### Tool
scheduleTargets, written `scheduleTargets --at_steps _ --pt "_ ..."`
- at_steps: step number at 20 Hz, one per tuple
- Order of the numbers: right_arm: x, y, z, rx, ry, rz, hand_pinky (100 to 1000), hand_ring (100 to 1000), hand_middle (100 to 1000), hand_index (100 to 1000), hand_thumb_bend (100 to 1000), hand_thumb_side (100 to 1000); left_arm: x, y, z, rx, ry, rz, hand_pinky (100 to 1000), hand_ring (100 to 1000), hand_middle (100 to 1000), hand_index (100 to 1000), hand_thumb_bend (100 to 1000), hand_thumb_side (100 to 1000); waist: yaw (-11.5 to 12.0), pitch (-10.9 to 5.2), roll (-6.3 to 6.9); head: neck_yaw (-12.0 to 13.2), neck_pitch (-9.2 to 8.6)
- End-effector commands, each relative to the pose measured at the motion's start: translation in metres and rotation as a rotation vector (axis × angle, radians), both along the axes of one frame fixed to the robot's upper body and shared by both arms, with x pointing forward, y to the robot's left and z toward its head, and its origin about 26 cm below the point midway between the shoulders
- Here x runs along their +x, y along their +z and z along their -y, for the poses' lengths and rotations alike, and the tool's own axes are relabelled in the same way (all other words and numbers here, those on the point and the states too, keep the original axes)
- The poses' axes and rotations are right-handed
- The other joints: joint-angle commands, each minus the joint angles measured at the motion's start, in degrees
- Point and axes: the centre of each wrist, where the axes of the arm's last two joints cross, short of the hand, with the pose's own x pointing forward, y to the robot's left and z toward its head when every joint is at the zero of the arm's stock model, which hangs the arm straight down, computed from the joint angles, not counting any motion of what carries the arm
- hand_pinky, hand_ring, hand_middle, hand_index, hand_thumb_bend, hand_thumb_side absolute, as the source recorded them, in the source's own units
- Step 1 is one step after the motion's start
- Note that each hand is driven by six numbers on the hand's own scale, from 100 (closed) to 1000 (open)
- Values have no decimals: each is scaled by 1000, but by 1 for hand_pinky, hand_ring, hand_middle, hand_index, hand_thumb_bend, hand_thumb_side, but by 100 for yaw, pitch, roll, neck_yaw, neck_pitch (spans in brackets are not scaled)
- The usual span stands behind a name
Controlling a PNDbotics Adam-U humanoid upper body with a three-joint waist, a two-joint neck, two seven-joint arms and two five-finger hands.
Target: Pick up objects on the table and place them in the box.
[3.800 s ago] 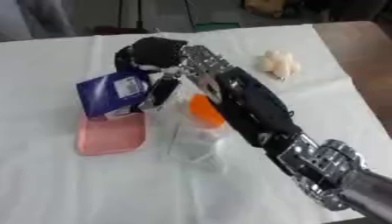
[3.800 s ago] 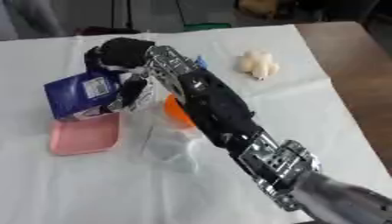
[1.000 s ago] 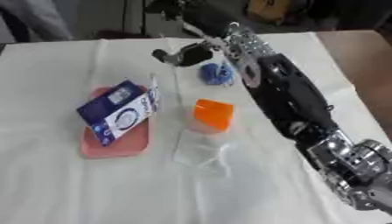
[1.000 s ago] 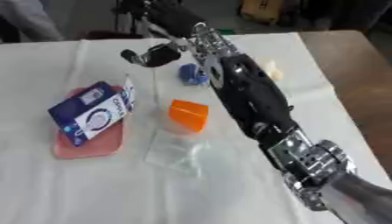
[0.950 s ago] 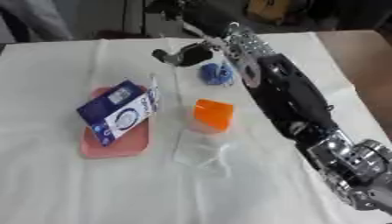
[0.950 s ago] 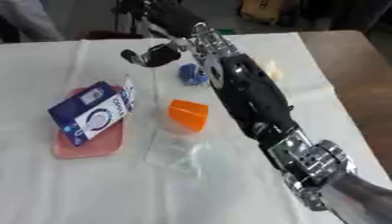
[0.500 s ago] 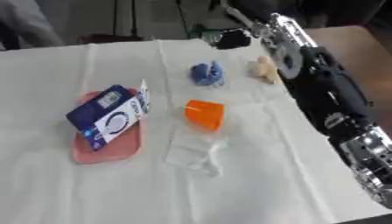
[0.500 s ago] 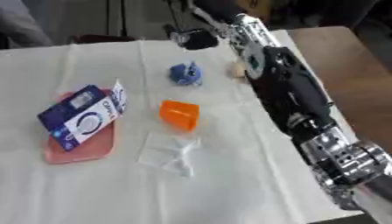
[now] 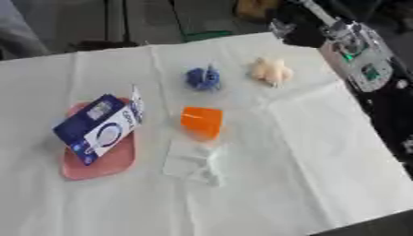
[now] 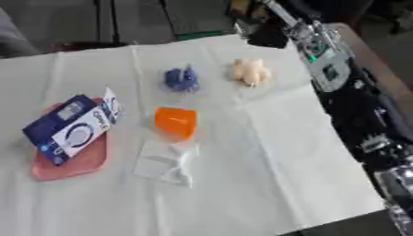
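Observation:
On the white cloth lie a small blue crumpled thing [image 9: 203, 78], a cream lumpy thing [image 9: 270, 71], an orange cup-like piece [image 9: 202, 121] and a clear plastic bag [image 9: 193, 162]. A blue and white carton [image 9: 101, 128] leans on a pink tray [image 9: 109, 166] at the left. My right arm [image 9: 363, 69] comes in along the right side. Its dark hand [image 9: 300, 28] hangs over the table's far right corner, beyond the cream thing and touching nothing. It is blurred, so its state is hidden. My left hand shows in neither view.
The table's right edge [image 10: 355, 50] runs under my arm, with dark floor beyond it. Chair or stand legs [image 9: 121, 23] show past the far edge. The cloth's near right part [image 9: 306, 175] holds nothing.
My right hand has drawn back from above the blue thing to the far right corner. The blue thing stays on the cloth. The camera has shifted too.

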Motion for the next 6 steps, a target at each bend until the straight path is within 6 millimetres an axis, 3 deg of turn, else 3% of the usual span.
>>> scheduleTargets --at_steps 1,6 --pt "-18 25 17 73 6 33 621 518 899 804 100 668 -1 6 -7 33 22 17 613 642 744 839 177 902 -37 -107 -1 89 26" --pt "-35 17 26 160 20 14 612 512 901 798 100 676 -2 6 -6 40 18 20 614 643 747 839 173 903 -111 -90 28 282 38"
